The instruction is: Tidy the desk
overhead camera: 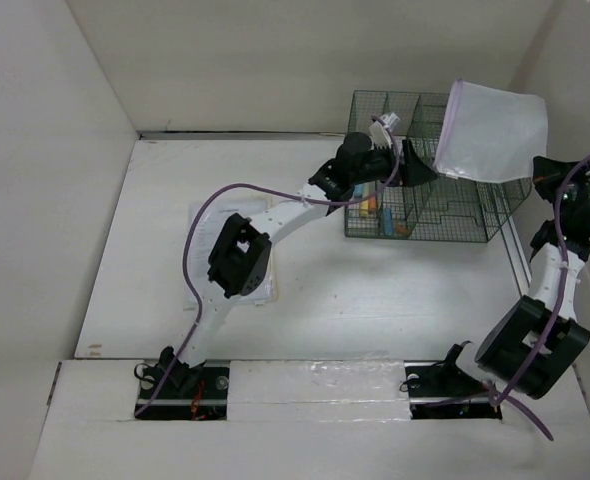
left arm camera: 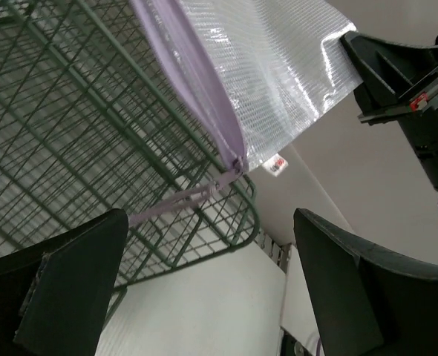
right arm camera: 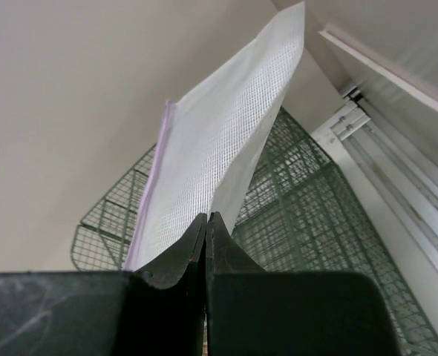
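Note:
The desk (overhead camera: 375, 290) is a white tabletop walled by white panels. My right gripper (overhead camera: 543, 170) is shut on a corner of a white mesh zip pouch (overhead camera: 490, 130) with a purple zipper and holds it up over the green wire organizer rack (overhead camera: 425, 210). In the right wrist view the jaws (right arm camera: 206, 216) are pinched on the pouch (right arm camera: 219, 141). My left gripper (overhead camera: 420, 168) is open and empty at the pouch's lower left corner. In the left wrist view (left arm camera: 208, 245) the pouch (left arm camera: 271, 67) and its purple zipper pull (left arm camera: 174, 204) hang just beyond the fingers, untouched.
The rack stands at the back right against the walls and holds some small coloured items (overhead camera: 367, 205). A sheet of paper (overhead camera: 210, 225) lies on the desk under my left arm. The right arm (left arm camera: 419, 74) shows close by in the left wrist view.

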Tool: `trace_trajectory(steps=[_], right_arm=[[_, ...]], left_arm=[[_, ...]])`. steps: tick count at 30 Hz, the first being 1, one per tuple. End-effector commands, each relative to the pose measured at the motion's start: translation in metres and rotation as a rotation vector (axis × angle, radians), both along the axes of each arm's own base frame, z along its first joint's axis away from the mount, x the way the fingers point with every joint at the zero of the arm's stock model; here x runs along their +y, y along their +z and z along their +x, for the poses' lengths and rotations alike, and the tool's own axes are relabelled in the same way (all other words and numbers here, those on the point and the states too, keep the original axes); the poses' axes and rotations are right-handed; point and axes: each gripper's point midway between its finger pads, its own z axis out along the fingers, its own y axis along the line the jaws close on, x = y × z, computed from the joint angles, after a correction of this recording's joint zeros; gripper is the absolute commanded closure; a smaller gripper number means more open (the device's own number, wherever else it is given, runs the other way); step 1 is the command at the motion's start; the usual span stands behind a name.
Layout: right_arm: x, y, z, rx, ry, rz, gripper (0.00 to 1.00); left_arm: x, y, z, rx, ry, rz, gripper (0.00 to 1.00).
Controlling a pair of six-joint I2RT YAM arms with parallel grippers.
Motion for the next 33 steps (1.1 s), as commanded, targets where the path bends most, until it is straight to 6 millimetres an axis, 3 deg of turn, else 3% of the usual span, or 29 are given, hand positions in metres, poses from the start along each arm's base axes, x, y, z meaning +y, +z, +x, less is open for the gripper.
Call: trace_trajectory(steps=[1,3,4,5,6,9,13,16,19,25,27,28,30,31,33], right_arm=[[-0.003,0.04,0.005,-0.048,-0.003,-0.125,1.0],[-0.003,0.016,0.018,0.041,0.066,-0.122,1.0],[0.003,0.019,0.022,0.04,0.119,-0.129,1.0],[0.005,0.015,0.024,0.052,0.142,-0.123,1.0],[0.005,0.008,0.028,0.07,0.165,-0.13,1.0],[0.025,0.006,0.019,0.07,0.314,-0.142,1.0],[0.035,-0.001,0.004,0.1,0.338,-0.17,1.0],[0.031,-0.005,-0.01,0.107,0.336,-0.167,1.0],[0.03,-0.01,-0.012,0.119,0.386,-0.144,1.0],[0.009,-0.023,-0.001,0.184,0.317,-0.108,0.95],[0.008,-0.026,-0.001,0.203,0.314,-0.103,0.74],[0.005,-0.024,-0.001,0.202,0.294,-0.108,0.49],[0.01,-0.015,-0.005,0.194,0.273,-0.13,0.31],[0.004,-0.012,-0.006,0.196,0.228,-0.143,0.17],[0.001,-0.002,-0.013,0.2,0.177,-0.172,0.07]], left_arm=[[0.03,0.067,-0.005,-0.115,0.059,-0.053,0.1],[0.044,0.078,-0.002,-0.138,0.104,-0.049,0.11],[0.048,0.069,-0.004,-0.129,0.111,-0.028,0.11],[0.055,0.084,-0.007,-0.151,0.132,-0.04,0.11],[0.059,0.086,-0.008,-0.171,0.142,-0.03,0.11],[0.068,0.093,-0.009,-0.197,0.174,-0.003,0.1],[0.067,0.092,-0.003,-0.19,0.19,0.032,0.12],[0.064,0.086,-0.001,-0.174,0.182,0.044,0.16],[0.064,0.086,0.001,-0.167,0.193,0.042,0.18],[0.062,0.085,-0.007,-0.179,0.201,0.072,0.18],[0.065,0.092,-0.009,-0.189,0.207,0.059,0.18],[0.066,0.088,-0.009,-0.185,0.21,0.064,0.18],[0.066,0.094,-0.015,-0.194,0.209,0.058,0.18],[0.069,0.093,-0.017,-0.197,0.215,0.065,0.18],[0.078,0.106,-0.019,-0.217,0.247,0.047,0.18]])
